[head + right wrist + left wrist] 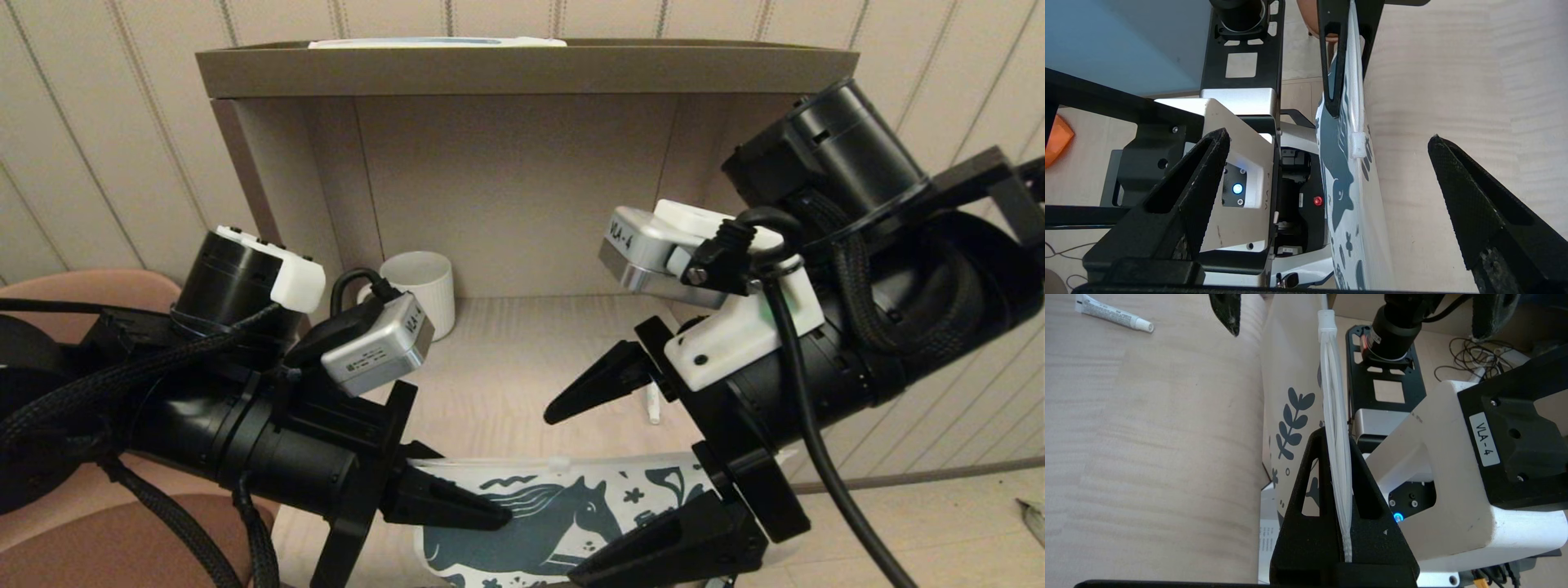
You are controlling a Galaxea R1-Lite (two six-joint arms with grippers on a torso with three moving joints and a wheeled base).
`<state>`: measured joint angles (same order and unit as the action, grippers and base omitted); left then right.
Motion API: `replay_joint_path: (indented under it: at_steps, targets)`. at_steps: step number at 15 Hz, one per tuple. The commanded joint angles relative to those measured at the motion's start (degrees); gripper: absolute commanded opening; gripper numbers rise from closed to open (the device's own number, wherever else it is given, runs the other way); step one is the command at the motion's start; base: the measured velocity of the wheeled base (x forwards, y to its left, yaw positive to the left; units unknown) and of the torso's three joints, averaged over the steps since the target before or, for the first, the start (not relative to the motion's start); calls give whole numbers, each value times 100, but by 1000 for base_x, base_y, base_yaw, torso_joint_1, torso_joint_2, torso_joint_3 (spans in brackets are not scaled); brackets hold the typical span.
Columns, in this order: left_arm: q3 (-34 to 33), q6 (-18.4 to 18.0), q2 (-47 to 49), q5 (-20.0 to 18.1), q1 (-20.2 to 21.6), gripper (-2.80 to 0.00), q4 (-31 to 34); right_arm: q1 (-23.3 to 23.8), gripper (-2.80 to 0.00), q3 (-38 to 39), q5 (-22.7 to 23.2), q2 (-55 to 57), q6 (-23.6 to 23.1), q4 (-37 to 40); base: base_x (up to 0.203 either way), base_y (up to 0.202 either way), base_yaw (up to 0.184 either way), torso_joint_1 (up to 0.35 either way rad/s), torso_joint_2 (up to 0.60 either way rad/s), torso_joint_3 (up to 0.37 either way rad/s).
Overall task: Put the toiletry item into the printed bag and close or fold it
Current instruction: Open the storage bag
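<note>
The left pincer (1345, 490) clamps the bag's (563, 514) zip edge at the worktop's (506, 367) front. The right pincer (1327, 171) gapes wide, nearer the tube (652, 404), which lies just behind it, pointing front-to-back.

- Setting: a furnished room, home-like or hotel-like, fitted out for robot trials.
- Wall (98, 122): pale panelling with vertical grooves.
- Bench (522, 359): light wood-grain surface set inside a brown open-fronted alcove (522, 69).
- Household items: a ribbed white mug (423, 290) at the back; a rust-coloured upholstered chair (90, 294) beside the bench.
- Test-rig signs: loose cables on the floor (1474, 355).
</note>
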<state>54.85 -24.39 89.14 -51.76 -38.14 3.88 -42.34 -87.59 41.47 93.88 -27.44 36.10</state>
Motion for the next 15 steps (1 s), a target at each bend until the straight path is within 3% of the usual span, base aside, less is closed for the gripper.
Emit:
replay_joint_path:
  at_steps: [1, 12, 13, 15]
  targets:
    - [2, -11, -4, -27, 0, -280, -1, -20, 0, 15, 29, -19, -16, 20, 0, 0, 0, 0, 0, 0]
    - [9, -13, -2, -27, 9, -280, 8, 15, 0, 153, 168, -79, 10, -91, 0, 0, 0, 0, 0, 0]
    - [9, -13, -2, -27, 0, -280, 5, 15, -280, 173, 175, -44, 13, -206, 0, 0, 0, 0, 0, 0]
    - [3, -13, -2, -27, 4, -280, 8, 15, -280, 188, 177, -28, 19, -195, 0, 0, 0, 0, 0, 0]
